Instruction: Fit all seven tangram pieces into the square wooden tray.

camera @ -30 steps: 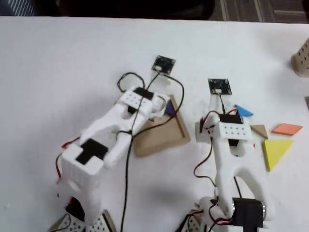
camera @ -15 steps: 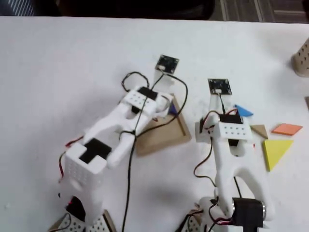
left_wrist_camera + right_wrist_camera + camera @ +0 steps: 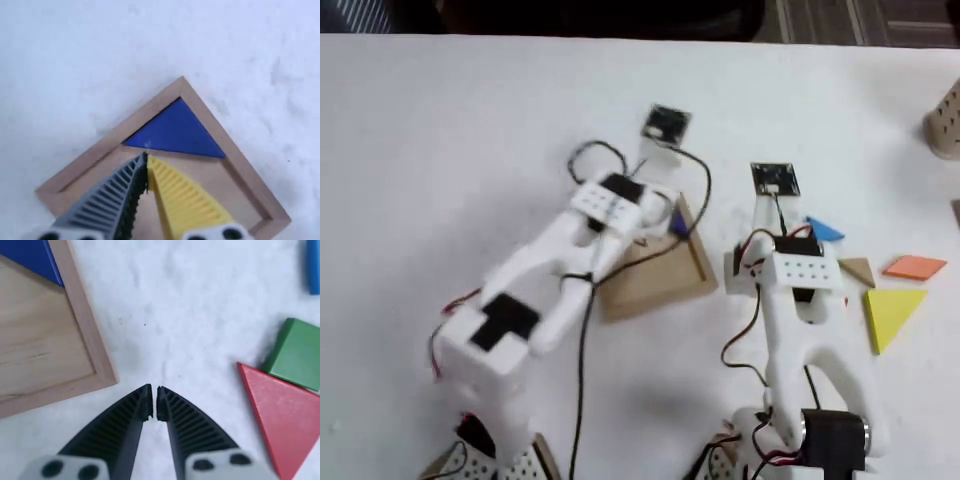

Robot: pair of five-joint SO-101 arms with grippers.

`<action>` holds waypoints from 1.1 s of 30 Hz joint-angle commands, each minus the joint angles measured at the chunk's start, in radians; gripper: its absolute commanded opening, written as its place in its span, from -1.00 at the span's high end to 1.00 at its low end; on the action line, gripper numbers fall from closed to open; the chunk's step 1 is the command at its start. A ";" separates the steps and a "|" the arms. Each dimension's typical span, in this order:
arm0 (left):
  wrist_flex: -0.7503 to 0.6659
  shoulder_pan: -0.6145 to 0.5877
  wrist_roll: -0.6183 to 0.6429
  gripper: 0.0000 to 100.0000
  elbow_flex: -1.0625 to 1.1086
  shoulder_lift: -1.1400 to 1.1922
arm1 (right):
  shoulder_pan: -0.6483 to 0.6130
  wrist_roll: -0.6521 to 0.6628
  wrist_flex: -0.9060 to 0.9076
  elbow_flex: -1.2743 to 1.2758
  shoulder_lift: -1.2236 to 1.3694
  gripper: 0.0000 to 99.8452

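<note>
Left gripper (image 3: 146, 162) clenched, grey and yellow fingers pressed together, nothing between them. It hangs over the floor of the wooden tray (image 3: 200, 102), tips just short of the long edge of the dark blue triangle (image 3: 172, 132). That triangle lies flat inside the tray, tucked into one corner with its two short sides against the rim. Rest of the tray floor seen from the left wrist is bare wood.

Right gripper (image 3: 154, 404) also closed, only a hairline gap at the tips, holding nothing. It sits over the white table (image 3: 470, 120) just outside the tray, near one tray corner.

Loose pieces, all outside the tray:
- red triangle (image 3: 282, 420) near the tray, on the right gripper's far side
- green piece (image 3: 296, 355) just beside the red triangle, same side of the tray
- light blue triangle (image 3: 825, 232), brown triangle (image 3: 858, 270), orange parallelogram (image 3: 915, 267) and yellow triangle (image 3: 892, 315), well apart from the tray, beyond the right arm

From the high view the tray (image 3: 655, 280) lies between the two arms, with the left arm stretched over its far left part.
</note>
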 commanded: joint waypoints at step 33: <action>-0.282 -0.383 0.008 0.95 0.554 -0.490 | -0.203 -0.109 -0.136 -0.216 0.294 0.75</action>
